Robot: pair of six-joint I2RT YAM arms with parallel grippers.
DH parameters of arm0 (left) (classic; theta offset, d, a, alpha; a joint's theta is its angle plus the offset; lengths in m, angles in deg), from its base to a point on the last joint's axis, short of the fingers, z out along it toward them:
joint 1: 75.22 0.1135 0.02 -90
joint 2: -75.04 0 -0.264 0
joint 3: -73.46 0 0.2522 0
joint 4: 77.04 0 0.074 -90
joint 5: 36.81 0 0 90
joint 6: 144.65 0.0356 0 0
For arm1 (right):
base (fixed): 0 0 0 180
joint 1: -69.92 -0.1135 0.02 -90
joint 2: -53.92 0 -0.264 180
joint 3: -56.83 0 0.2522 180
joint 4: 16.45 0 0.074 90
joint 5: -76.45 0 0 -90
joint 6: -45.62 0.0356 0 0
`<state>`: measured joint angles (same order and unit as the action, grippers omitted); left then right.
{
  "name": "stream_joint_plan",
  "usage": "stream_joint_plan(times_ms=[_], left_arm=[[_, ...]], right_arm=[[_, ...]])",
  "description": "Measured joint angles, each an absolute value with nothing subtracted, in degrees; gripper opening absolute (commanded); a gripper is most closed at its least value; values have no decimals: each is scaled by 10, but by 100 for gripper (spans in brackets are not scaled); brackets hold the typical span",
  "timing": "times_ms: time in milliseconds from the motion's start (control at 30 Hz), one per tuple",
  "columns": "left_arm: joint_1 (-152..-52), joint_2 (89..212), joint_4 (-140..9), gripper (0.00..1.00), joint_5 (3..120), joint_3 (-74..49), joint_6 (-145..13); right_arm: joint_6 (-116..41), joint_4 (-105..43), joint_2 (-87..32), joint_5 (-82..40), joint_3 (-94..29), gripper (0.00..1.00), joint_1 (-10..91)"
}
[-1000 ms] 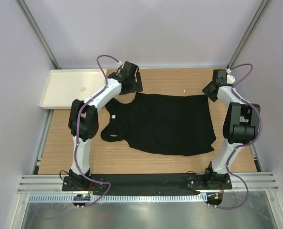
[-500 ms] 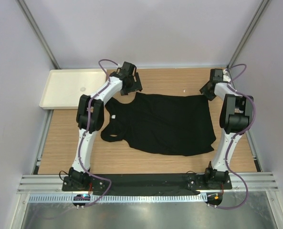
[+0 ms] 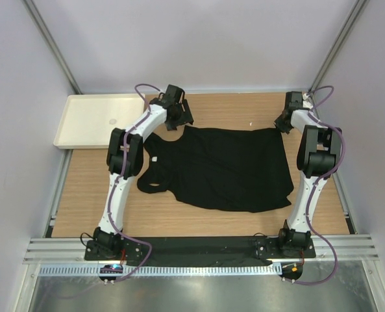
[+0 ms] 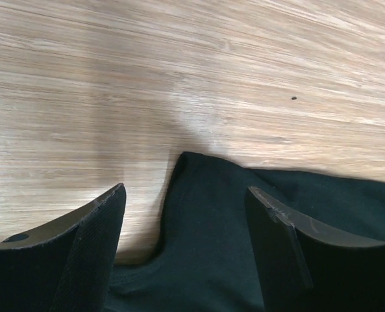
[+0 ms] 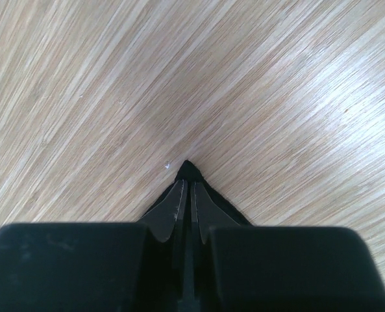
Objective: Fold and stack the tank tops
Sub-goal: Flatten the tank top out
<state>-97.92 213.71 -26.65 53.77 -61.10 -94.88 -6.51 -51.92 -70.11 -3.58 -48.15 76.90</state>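
Note:
One black tank top (image 3: pixel 224 169) lies spread flat on the wooden table (image 3: pixel 88 201), its straps toward the left. My left gripper (image 3: pixel 180 121) is at its far-left end and stands open. In the left wrist view its fingers (image 4: pixel 101 221) straddle an underarm corner (image 4: pixel 202 240) lying on the wood, with fabric between them but not pinched. My right gripper (image 3: pixel 282 126) is at the far-right corner of the tank top. Its jaws (image 5: pixel 185 188) are shut on that corner, and a small black tip of fabric (image 5: pixel 186 168) pokes out past them.
A shallow white tray (image 3: pixel 95 120) sits at the far left, partly off the table's edge. Metal frame posts rise at both far corners. Both arm bases stand on the black strip along the near edge.
The right gripper's jaws have closed onto the tank top's corner. Both arms have stretched further toward the far side, and the left jaws have narrowed slightly.

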Motion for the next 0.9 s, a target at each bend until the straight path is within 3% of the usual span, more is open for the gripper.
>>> stream_joint_plan(times_ms=[67, 233, 400, 500, 600, 633, 900], left_arm=[[-978, 2139, -267, 69, 544, -614, -951], [-976, 2143, -267, 57, 555, -615, -954], [-976, 2165, -268, 53, 568, -639, -961], [-976, 2183, -263, 44, 569, -662, -965], [-976, 2199, -259, 21, 569, -685, -969], [-976, 2206, -256, 0, 569, -693, -971], [-972, 2211, -259, 0, 563, -699, -970]], right_arm=[[-65, -519, -701, -36, -482, 4, 769], [-64, -520, -701, -36, -482, 3, 769], [-64, -520, -701, -36, -482, 1, 769], [-64, -520, -701, -36, -482, 1, 769], [-64, -520, -701, -36, -482, 1, 769], [-64, -520, -701, -36, -482, 1, 769], [-64, -518, -700, -32, -480, 1, 769]])
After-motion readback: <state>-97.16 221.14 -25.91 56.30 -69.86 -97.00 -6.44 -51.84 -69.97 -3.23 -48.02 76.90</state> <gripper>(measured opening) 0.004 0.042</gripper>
